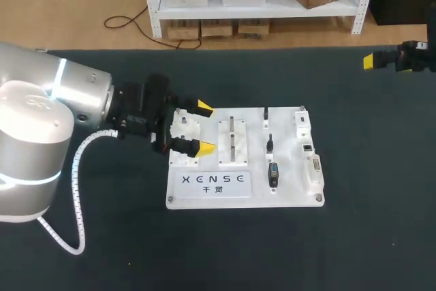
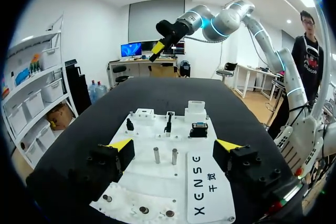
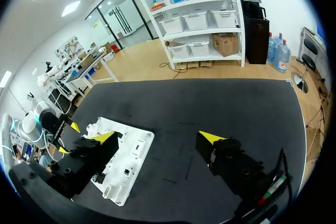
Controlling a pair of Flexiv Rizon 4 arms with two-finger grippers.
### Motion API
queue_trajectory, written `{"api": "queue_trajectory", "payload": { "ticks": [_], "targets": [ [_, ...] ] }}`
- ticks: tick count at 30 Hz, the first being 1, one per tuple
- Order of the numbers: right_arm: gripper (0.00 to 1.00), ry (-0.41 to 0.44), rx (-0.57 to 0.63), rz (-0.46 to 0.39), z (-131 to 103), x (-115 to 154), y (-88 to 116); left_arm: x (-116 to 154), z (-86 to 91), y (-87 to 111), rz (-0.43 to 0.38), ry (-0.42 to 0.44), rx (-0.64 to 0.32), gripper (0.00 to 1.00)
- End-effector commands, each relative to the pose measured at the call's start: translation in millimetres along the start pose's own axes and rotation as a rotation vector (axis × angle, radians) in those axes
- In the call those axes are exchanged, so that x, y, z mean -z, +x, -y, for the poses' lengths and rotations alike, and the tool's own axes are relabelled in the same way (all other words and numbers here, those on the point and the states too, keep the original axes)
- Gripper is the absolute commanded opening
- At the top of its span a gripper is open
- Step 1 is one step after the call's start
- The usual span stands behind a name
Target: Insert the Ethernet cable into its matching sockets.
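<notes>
Socket board (image 1: 293,197): beneath my left fingers (image 1: 206,146), spread wide, empty. Right fingers (image 3: 212,139): spread, empty, well apart from board. Ethernet cable: indistinguishable among small plugs (image 1: 273,172).

Looks down from above and behind on the black table (image 1: 381,189) and white socket board (image 1: 293,197) in the head view, skims close along the same board from the left wrist, and faces it from well apart across the table from the right wrist.
</notes>
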State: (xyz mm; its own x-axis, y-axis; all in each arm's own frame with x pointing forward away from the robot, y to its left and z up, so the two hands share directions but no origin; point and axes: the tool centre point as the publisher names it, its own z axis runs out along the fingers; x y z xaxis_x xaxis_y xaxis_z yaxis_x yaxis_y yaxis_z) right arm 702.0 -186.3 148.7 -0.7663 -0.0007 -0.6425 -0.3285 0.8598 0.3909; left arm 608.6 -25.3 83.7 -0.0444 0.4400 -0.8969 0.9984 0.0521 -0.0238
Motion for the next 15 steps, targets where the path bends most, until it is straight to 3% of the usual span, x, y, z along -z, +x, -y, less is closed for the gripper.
{"api": "queue_trajectory", "payload": {
  "ticks": [1,7,15],
  "targets": [
    [1.00,0.065,0.047,-0.072,-6,-5,1,0,-0.2,0.9,0.002,0.000,-0.001,1.00],
    [1.00,0.097,0.160,-0.229,-57,-34,6,0,-0.2,0.9,0.002,0.000,-0.001,1.00],
    [1.00,0.156,0.169,-0.392,-109,-52,18,0,-0.2,0.9,0.002,0.000,-0.001,1.00]
  ]
}}
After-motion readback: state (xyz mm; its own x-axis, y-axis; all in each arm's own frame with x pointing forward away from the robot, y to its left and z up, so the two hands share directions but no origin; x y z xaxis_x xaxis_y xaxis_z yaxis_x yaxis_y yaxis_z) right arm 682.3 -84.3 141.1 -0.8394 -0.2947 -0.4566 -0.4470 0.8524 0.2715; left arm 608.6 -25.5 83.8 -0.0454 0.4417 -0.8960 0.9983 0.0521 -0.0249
